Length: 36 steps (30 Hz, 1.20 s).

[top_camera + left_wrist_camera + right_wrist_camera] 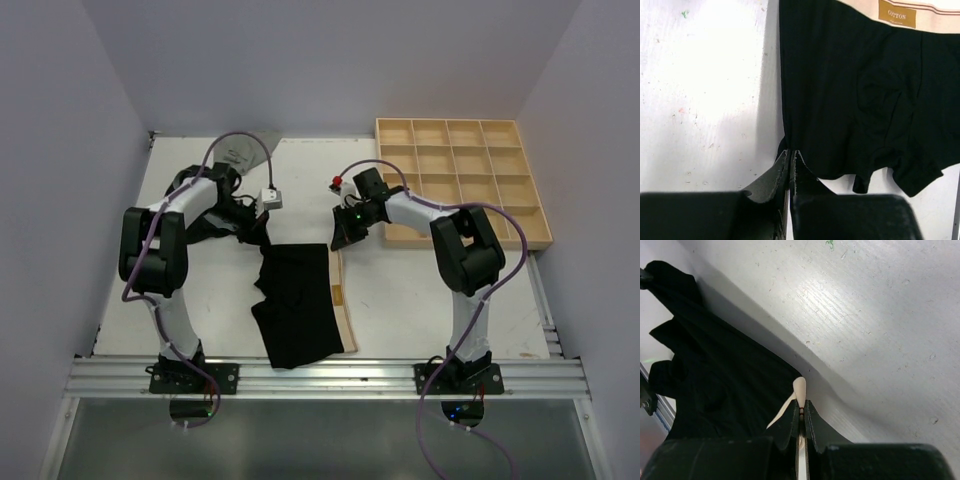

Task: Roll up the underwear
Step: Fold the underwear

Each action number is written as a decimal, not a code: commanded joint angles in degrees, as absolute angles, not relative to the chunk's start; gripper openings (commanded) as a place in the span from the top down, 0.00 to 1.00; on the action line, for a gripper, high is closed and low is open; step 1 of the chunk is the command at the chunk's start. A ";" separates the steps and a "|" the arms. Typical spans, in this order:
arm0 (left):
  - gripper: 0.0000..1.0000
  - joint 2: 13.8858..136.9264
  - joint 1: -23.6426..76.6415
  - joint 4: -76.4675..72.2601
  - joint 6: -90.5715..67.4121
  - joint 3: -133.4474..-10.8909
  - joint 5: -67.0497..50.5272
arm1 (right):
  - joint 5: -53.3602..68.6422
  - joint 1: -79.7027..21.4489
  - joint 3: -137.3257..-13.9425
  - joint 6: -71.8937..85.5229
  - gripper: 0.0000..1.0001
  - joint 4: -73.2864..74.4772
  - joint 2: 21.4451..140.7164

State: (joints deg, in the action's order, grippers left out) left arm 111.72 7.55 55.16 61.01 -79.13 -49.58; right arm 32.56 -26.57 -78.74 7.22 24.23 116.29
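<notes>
— Where do we stand on the roll?

— Barely begun, I judge; the underwear [295,305] lies spread flat at the centre of the top view, low on the worktop [420,290]; I see no turn of cloth in it; what I have is the grip and nothing more.

— On both sides?

— Yes; my left fingers [786,162] are pressed together on the side edge of the black cloth, at the lower middle of the left wrist view; my right fingers [795,415] are pinched tight on the tan waistband [799,386], which pokes up between their tips.

— So what is left?

— All the rolling of this pair, I reckon; and more cloth waits: a dark heap [183,181] at the upper left behind my left arm, and a grey piece [245,150] at the top edge of the worktop.

— Anything in the way?

— The wooden grid tray [465,160] sits at the upper right, near my right arm but apart from the cloth; the heap lies just beside my left arm, so I think a wide sweep there could drag it; the purple cables [243,136] loop over both arms, away from the spread pair.
</notes>
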 commanded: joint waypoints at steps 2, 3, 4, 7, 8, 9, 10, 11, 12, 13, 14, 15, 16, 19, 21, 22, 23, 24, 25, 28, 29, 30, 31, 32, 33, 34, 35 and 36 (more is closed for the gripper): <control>1.00 107.67 7.73 52.20 61.17 -76.56 -50.62 | 33.49 -26.28 -78.58 6.42 1.00 23.73 111.71; 1.00 107.67 7.73 52.29 61.17 -76.38 -50.80 | 33.49 -26.37 -78.57 6.42 1.00 23.73 111.71; 1.00 107.75 7.73 52.21 61.17 -76.20 -50.71 | 33.83 -26.28 -78.57 6.24 1.00 23.82 111.53; 1.00 107.49 7.73 51.07 60.30 -75.68 -50.89 | 34.28 -26.37 -78.31 6.15 1.00 23.73 111.01; 1.00 106.88 7.73 50.11 58.73 -75.24 -50.63 | 34.19 -26.37 -78.22 6.07 1.00 23.73 110.83; 1.00 106.61 7.73 47.23 57.41 -74.97 -50.36 | 34.02 -26.37 -78.31 6.24 1.00 23.56 110.74; 1.00 106.09 7.73 45.20 55.65 -74.62 -49.58 | 33.49 -26.37 -78.31 6.68 1.00 23.47 110.57; 1.00 105.39 7.73 43.35 53.02 -74.53 -48.35 | 33.05 -26.28 -78.40 6.85 1.00 22.94 110.48; 1.00 105.38 7.73 39.85 51.69 -74.71 -47.12 | 32.44 -26.37 -78.75 7.38 1.00 22.85 110.57; 1.00 105.21 7.73 37.73 48.29 -75.23 -45.89 | 31.21 -26.28 -79.79 7.64 1.00 22.68 111.00; 1.00 105.29 7.65 33.70 46.69 -75.58 -43.01 | 30.77 -26.28 -80.59 7.65 1.00 22.68 111.27; 1.00 105.47 7.56 32.27 45.54 -76.28 -41.50 | 30.15 -26.28 -81.38 8.08 1.00 22.94 111.70; 1.00 106.43 7.56 31.21 43.44 -78.20 -40.27 | 29.62 -26.19 -83.21 8.17 1.00 23.11 112.14; 1.00 108.54 7.12 29.01 40.53 -83.64 -37.18 | 27.08 -26.02 -86.48 8.61 1.00 23.29 113.20; 1.00 109.07 6.68 29.62 39.99 -86.38 -36.92 | 26.37 -25.93 -88.49 9.05 1.00 23.29 113.38; 1.00 109.16 6.68 30.05 39.99 -88.57 -37.00 | 26.11 -25.84 -89.03 9.05 1.00 23.47 113.20; 1.00 108.99 6.68 31.02 39.99 -89.46 -37.09 | 25.76 -25.84 -89.47 9.05 1.00 23.64 112.77; 1.00 108.81 6.68 31.55 40.08 -90.17 -37.35 | 25.40 -25.84 -89.91 8.88 1.00 23.73 112.42; 1.00 108.03 6.68 32.25 40.34 -91.05 -37.44 | 25.40 -25.84 -90.35 8.44 1.00 23.99 111.98; 1.00 104.96 6.68 34.10 41.39 -89.66 -37.53 | 25.93 -25.84 -90.27 7.03 1.00 24.61 109.69; 1.00 103.90 6.68 34.62 41.74 -88.78 -37.53 | 26.10 -25.84 -89.92 6.60 1.00 24.87 109.08; 1.00 102.76 6.68 34.89 41.92 -87.81 -37.79 | 27.15 -25.84 -88.96 5.63 1.00 24.96 108.12; 1.00 100.48 6.68 35.15 42.53 -85.54 -37.97 | 27.68 -25.84 -88.42 5.19 1.00 24.70 107.50; 1.00 99.42 6.77 35.77 42.80 -84.30 -38.32 | 28.21 -25.84 -87.72 4.05 1.00 24.70 106.97; 1.00 98.19 6.77 36.12 43.24 -82.98 -38.41 | 29.26 -25.93 -86.24 3.70 1.00 24.87 106.01; 1.00 96.09 6.85 36.56 43.85 -80.53 -38.58 | 29.70 -25.93 -85.35 3.34 1.00 24.79 105.47; 1.00 94.93 6.86 36.82 44.21 -79.29 -38.58 | 29.97 -25.93 -84.47 2.64 1.00 24.79 104.95; 1.00 93.79 6.86 36.91 44.56 -77.89 -38.50 | 30.23 -26.01 -82.20 2.38 1.00 24.44 104.16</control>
